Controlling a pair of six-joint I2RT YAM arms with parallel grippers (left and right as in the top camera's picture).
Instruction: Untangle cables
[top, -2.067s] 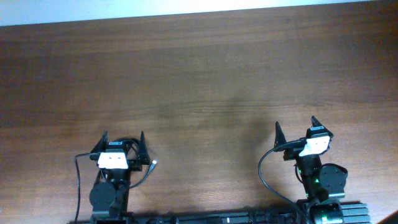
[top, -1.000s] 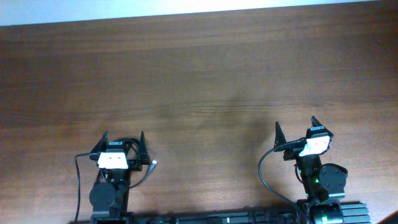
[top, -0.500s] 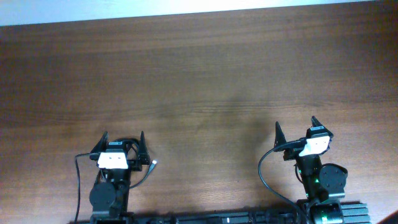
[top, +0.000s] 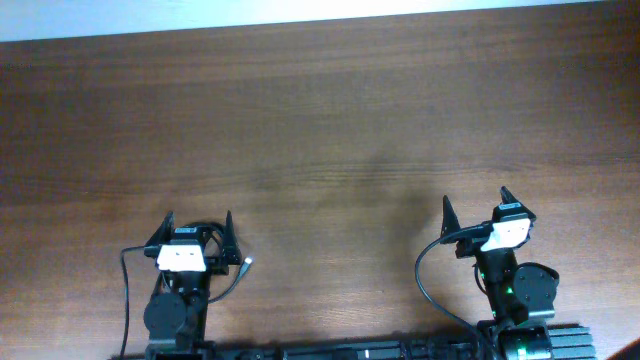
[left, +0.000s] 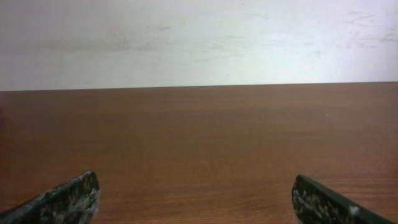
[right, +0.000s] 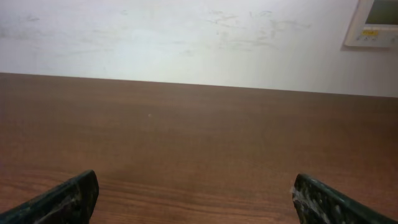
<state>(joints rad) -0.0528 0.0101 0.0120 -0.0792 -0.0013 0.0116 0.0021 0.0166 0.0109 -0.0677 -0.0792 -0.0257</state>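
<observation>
Cables show in the overhead view; they are out of the wrist views. My left gripper (top: 197, 222) is open and empty at the near left of the brown wooden table (top: 320, 130). Its two fingertips show at the bottom corners of the left wrist view (left: 196, 196), with bare wood between them. My right gripper (top: 474, 205) is open and empty at the near right. Its fingertips show at the bottom corners of the right wrist view (right: 196, 194), also over bare wood.
The thick black wires fixed to the arms loop beside each arm base (top: 127, 290) (top: 424, 285). A white wall stands beyond the table's far edge (left: 199, 43). A white wall panel (right: 373, 25) hangs at the upper right of the right wrist view.
</observation>
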